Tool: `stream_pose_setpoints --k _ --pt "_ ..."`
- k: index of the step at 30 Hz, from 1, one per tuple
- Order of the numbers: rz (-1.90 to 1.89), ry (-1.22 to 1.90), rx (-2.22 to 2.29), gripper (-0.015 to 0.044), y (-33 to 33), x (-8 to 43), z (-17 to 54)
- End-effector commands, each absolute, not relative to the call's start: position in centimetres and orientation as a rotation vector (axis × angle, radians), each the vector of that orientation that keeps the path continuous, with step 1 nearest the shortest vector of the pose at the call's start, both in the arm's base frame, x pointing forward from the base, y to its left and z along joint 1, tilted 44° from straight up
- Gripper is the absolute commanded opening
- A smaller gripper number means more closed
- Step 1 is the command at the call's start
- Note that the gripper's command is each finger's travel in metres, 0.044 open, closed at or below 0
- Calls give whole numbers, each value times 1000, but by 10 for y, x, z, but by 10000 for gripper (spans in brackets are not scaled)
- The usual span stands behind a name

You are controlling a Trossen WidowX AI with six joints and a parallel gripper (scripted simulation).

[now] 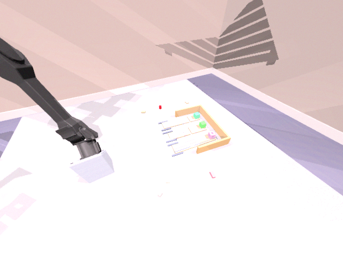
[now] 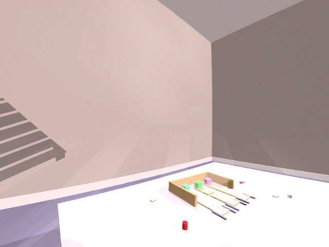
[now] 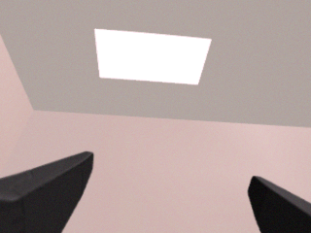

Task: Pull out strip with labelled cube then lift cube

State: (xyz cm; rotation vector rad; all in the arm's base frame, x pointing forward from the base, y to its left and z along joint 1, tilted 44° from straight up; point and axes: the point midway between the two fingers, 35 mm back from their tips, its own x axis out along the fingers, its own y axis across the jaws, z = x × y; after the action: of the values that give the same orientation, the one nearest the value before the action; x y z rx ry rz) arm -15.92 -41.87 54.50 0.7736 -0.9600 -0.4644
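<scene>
Where the white bench (image 1: 235,216) (image 2: 119,226) extends beneath the whole set, it ranks as the largest piece.

Arm (image 1: 44,93): one, black, rising from a pale block (image 1: 92,168), well apart from the strips.

Tool (image 3: 172,172): two dark fingers, spread wide, nothing between them; tilted up towards the ceiling light (image 3: 153,57).

Wooden frame (image 1: 213,121) (image 2: 183,193): three walls, one side open.

Strips: three, side by side, reaching out through the open side. The pink cube's strip (image 1: 191,145) (image 2: 225,190) runs unbroken; the green cube's strip (image 1: 178,134) (image 2: 224,198) and the teal cube's strip (image 1: 174,122) (image 2: 212,206) each show a gap. Dark bars flank their outer ends.

Cubes: three, inside the frame. Labelled cube (image 1: 211,135) (image 2: 207,180), pink, marked, on the inner end of the unbroken strip; green cube (image 1: 202,125) (image 2: 198,184), on the middle strip; teal cube (image 1: 196,115) (image 2: 185,187), on the remaining one.

Red cylinder (image 1: 159,106) (image 2: 184,225): upright, outside the frame.

Sundries: small pieces, scattered around it.
</scene>
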Motion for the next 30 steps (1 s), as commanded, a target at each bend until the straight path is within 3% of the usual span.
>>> stream_pose_setpoints --k 1,16,30 --pt "-464 -958 776 400 -420 -157 544" --pt "-425 -709 935 400 -482 31 438" --pt "-327 -318 937 400 -417 214 320"
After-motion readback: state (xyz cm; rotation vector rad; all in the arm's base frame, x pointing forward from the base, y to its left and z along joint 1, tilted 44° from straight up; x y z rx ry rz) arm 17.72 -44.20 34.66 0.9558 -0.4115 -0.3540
